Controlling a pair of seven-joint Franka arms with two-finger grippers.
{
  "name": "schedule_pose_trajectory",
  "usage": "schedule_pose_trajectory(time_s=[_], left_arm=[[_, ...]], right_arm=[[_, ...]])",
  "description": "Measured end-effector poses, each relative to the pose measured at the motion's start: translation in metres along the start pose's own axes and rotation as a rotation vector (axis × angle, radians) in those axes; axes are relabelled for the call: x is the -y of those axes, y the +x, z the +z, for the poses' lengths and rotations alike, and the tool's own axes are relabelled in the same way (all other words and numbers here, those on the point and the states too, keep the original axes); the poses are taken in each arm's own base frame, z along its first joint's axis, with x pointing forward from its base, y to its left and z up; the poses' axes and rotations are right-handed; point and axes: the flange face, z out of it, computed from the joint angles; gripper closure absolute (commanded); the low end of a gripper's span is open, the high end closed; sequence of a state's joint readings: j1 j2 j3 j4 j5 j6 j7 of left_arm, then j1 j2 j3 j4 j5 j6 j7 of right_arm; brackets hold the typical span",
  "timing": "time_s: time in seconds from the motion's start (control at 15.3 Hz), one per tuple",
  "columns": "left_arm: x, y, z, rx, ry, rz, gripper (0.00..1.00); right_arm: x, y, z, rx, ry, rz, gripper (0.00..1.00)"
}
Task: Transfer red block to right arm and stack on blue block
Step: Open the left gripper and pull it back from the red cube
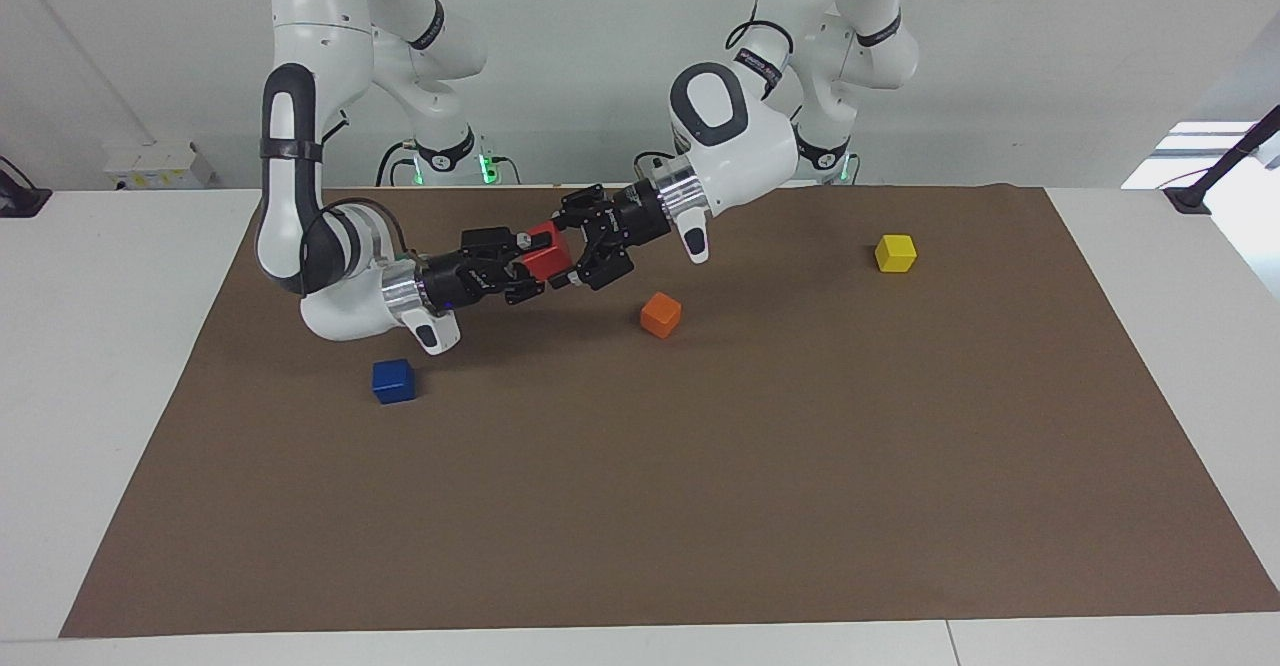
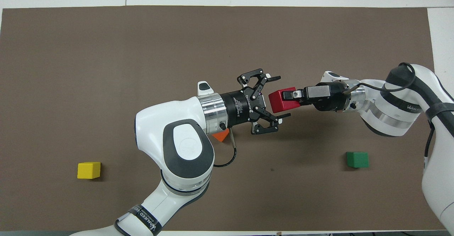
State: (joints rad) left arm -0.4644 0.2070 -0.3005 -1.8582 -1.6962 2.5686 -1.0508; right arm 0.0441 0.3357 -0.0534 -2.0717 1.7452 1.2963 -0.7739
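The red block (image 1: pixel 545 250) (image 2: pixel 279 100) hangs in the air above the brown mat, with my right gripper (image 1: pixel 528 262) (image 2: pixel 290 96) shut on it from the right arm's end. My left gripper (image 1: pixel 569 246) (image 2: pixel 284 95) is open; its spread fingers straddle the block's other end without touching it. The blue block (image 1: pixel 393 381) sits on the mat toward the right arm's end, farther from the robots than the right wrist. In the overhead view the right arm hides it.
An orange block (image 1: pixel 661 314) (image 2: pixel 221 135) lies on the mat below the left wrist. A yellow block (image 1: pixel 895 252) (image 2: pixel 88 170) sits toward the left arm's end. A green block (image 2: pixel 357 159) lies near the right arm. The brown mat (image 1: pixel 700 506) covers the table.
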Motion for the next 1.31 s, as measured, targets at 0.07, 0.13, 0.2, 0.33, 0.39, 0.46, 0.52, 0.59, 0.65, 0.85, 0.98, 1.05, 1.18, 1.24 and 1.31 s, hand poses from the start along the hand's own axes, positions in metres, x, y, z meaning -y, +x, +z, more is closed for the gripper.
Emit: schedule_pose_trajectory(time_s=[0.07,0.13,0.2,0.33,0.39,0.46,0.52,0.59,0.65,0.85,0.98,1.05,1.18,1.24,1.31], left_arm=[[-0.006,0.002,-0.004,0.013,0.010,0.013,0.00],[-0.010,0.003,-0.007,0.026,0.022,0.027,0.00],[-0.015,0.007,-0.011,0.038,0.033,0.042,0.00],[-0.026,0.016,-0.023,0.058,0.052,0.076,0.00],[-0.041,0.024,-0.038,0.056,0.038,0.096,0.00],[-0.059,0.032,-0.057,0.050,0.036,0.122,0.00],[-0.075,0.039,-0.076,0.039,0.045,0.147,0.00],[-0.090,0.046,-0.095,0.024,0.057,0.170,0.00],[-0.101,0.052,-0.111,0.008,0.069,0.188,0.00],[-0.127,0.073,-0.159,-0.075,0.118,0.255,0.00],[-0.142,0.092,-0.195,-0.160,0.164,0.316,0.00],[-0.147,0.101,-0.213,-0.202,0.191,0.351,0.00],[-0.154,0.120,-0.250,-0.307,0.288,0.437,0.00],[-0.156,0.127,-0.268,-0.365,0.358,0.482,0.00],[-0.159,0.131,-0.287,-0.422,0.429,0.521,0.00]], right_arm=[[0.000,0.001,0.000,-0.005,0.000,-0.001,1.00],[0.000,0.002,0.000,-0.014,0.000,-0.003,1.00],[0.000,0.003,0.000,-0.022,-0.002,-0.004,1.00],[-0.001,0.005,0.000,-0.034,-0.006,-0.006,1.00],[-0.001,0.004,0.000,-0.031,-0.003,-0.004,1.00],[-0.001,0.004,0.000,-0.030,-0.001,-0.002,1.00],[-0.001,0.003,0.000,-0.029,0.000,-0.002,1.00],[-0.001,0.003,0.000,-0.029,0.000,-0.002,1.00],[-0.001,0.003,0.000,-0.029,0.000,-0.001,1.00],[-0.002,0.003,0.001,-0.029,0.000,-0.001,1.00],[-0.002,0.003,0.002,-0.027,0.000,-0.001,1.00],[-0.001,0.003,0.002,-0.026,0.000,0.002,1.00],[0.006,0.008,0.002,-0.040,-0.019,0.030,1.00],[0.018,0.013,0.002,-0.067,-0.051,0.048,1.00],[0.035,0.017,0.003,-0.094,-0.096,0.066,1.00]])
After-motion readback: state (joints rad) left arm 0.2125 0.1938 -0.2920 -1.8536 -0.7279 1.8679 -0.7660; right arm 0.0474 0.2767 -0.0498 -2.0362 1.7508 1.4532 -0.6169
